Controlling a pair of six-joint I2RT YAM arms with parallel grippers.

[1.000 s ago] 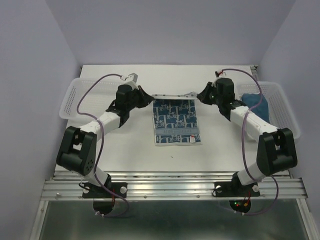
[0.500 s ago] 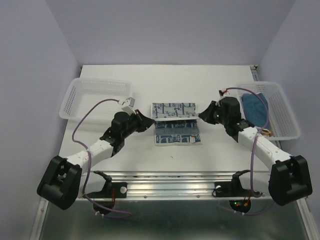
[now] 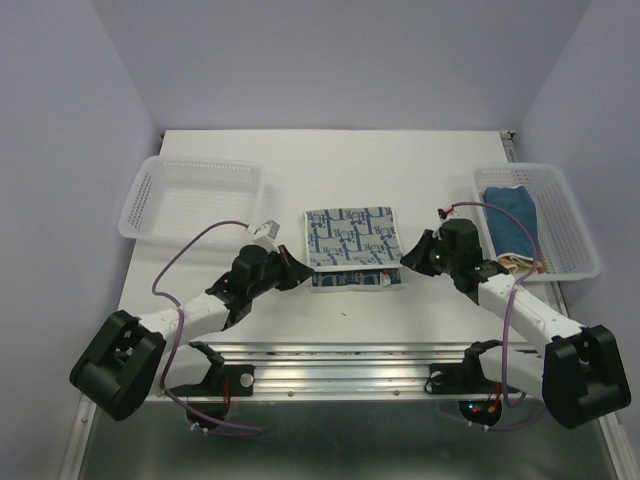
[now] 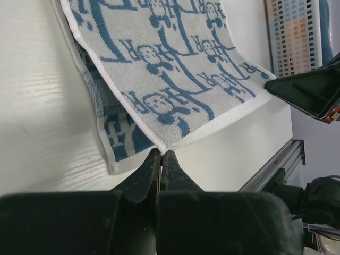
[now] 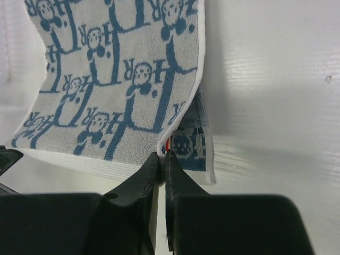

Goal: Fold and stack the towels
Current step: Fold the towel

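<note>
A white towel with a blue pattern [image 3: 350, 235] lies mid-table, its far half doubled over toward the near edge. My left gripper [image 3: 303, 277] is shut on the upper layer's left corner, just above the lower layer's near edge. In the left wrist view the gripper [image 4: 161, 152] pinches the white hem of the towel [image 4: 159, 64]. My right gripper [image 3: 404, 260] is shut on the right corner. In the right wrist view the gripper [image 5: 163, 154] nips the towel [image 5: 117, 79] at its hem, and a red tag shows behind. A dark blue towel [image 3: 510, 215] lies in the right basket.
A white perforated basket [image 3: 140, 205] stands at the left with nothing in it. Another basket [image 3: 575, 225] at the right holds the blue towel and a peach-coloured cloth [image 3: 520, 264]. A metal rail [image 3: 340, 365] runs along the near table edge.
Both grippers have carried the towel's far edge up and over toward the near edge, folding it in half. Both arms have swung low and toward me.
</note>
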